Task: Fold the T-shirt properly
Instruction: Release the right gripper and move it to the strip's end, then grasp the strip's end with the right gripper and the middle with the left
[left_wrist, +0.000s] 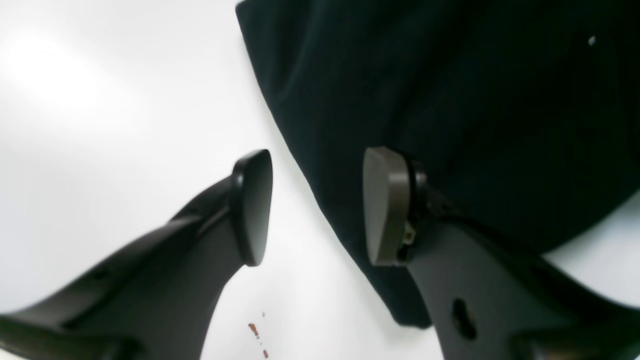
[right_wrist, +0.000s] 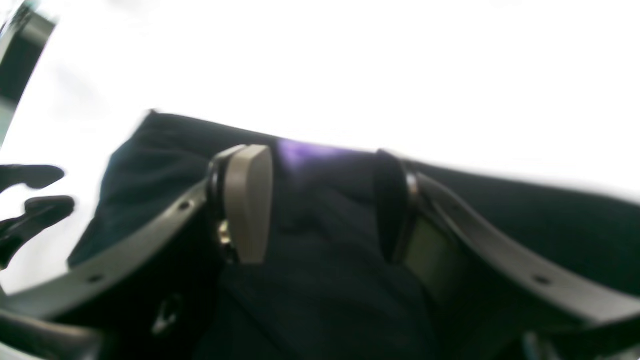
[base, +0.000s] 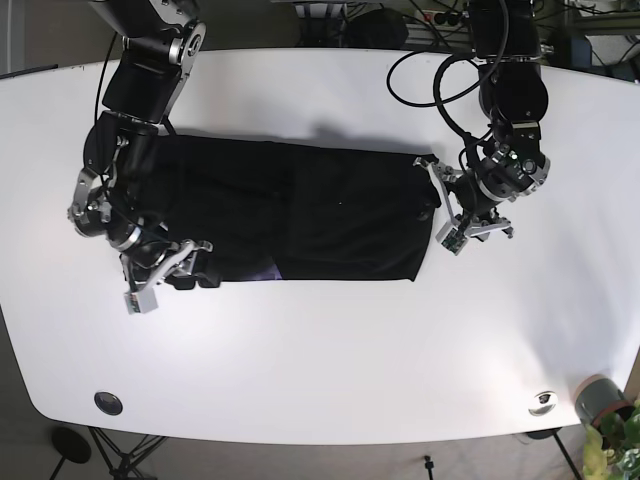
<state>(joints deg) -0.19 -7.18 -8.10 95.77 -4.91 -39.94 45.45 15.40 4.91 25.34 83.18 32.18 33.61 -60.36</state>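
The black T-shirt (base: 300, 210) lies flat on the white table (base: 320, 340), folded into a long rectangle. In the base view my left gripper (base: 440, 207) sits at the shirt's right edge. It is open: in the left wrist view the left gripper (left_wrist: 320, 207) straddles the T-shirt (left_wrist: 450, 125) edge, with one finger (left_wrist: 387, 205) over cloth and the other over bare table. My right gripper (base: 186, 270) hovers at the shirt's lower left corner. The right gripper (right_wrist: 320, 205) is open, with dark T-shirt (right_wrist: 325, 290) cloth below and between its pads.
A potted plant (base: 605, 405) and a small round fitting (base: 543, 402) stand at the table's near right corner, and a dark disc (base: 108, 402) sits near the front left. Cables (base: 440, 90) trail along the far side. Tiny red specks (left_wrist: 256, 331) dot the table by my left gripper.
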